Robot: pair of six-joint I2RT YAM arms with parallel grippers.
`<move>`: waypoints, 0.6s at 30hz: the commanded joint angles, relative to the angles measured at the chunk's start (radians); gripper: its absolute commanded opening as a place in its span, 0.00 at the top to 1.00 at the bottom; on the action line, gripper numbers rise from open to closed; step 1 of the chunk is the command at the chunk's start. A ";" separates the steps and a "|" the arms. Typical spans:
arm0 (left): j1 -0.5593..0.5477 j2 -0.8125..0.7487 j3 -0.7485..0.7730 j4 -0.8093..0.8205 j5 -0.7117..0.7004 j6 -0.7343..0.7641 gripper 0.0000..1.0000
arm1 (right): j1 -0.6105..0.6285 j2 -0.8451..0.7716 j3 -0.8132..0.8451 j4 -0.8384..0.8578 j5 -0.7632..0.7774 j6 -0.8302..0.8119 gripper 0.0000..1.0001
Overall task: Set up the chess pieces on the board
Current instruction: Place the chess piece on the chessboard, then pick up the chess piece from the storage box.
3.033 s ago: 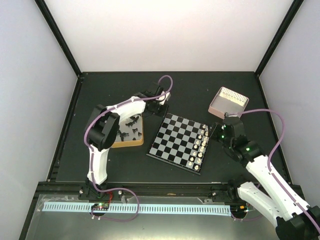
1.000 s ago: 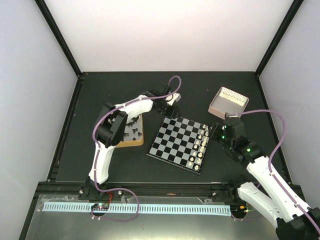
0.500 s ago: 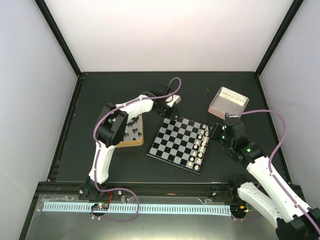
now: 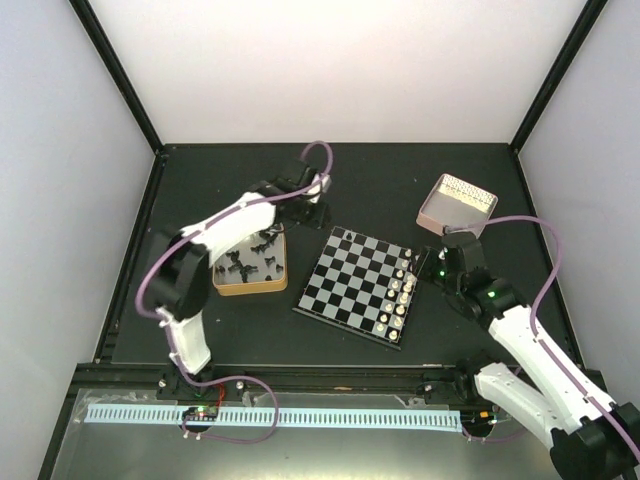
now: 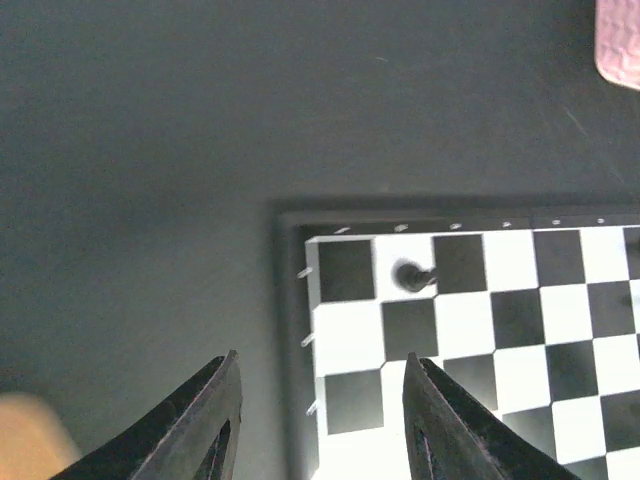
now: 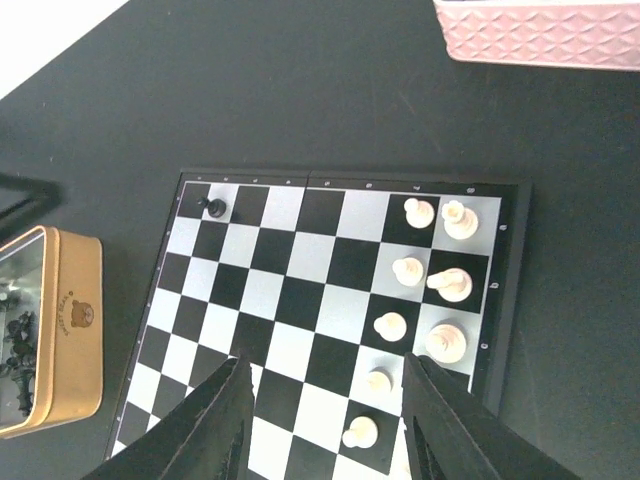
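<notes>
The checkered board (image 4: 345,292) lies mid-table. One black chess piece (image 4: 336,233) stands on its far-left corner area; it shows in the left wrist view (image 5: 412,276) and the right wrist view (image 6: 213,207). Several more black pieces (image 4: 250,262) lie in the gold-rimmed tin (image 4: 222,288) left of the board. My left gripper (image 4: 310,203) is open and empty, just off the board's far-left corner (image 5: 321,360). My right gripper (image 4: 434,262) is open and empty, above the board's right side (image 6: 328,360).
Several cream pieces (image 4: 400,290) stand in two rows along the board's right edge. A pink box (image 4: 456,203) sits at the back right. The tin also shows in the right wrist view (image 6: 70,330). Black frame rails border the table.
My left gripper has drawn back left from the board's far corner, now open. A black piece now stands on the board there. The right arm has barely moved.
</notes>
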 commanded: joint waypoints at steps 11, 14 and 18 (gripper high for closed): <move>0.277 -0.392 -0.546 0.102 -0.566 -0.344 0.71 | 0.000 0.095 0.014 0.063 -0.089 -0.032 0.60; 0.280 -0.343 -0.546 0.097 -0.671 -0.358 0.74 | 0.001 0.093 0.012 0.062 -0.090 -0.030 0.61; 0.290 -0.286 -0.532 0.113 -0.701 -0.354 0.72 | 0.001 0.089 0.010 0.054 -0.092 -0.027 0.62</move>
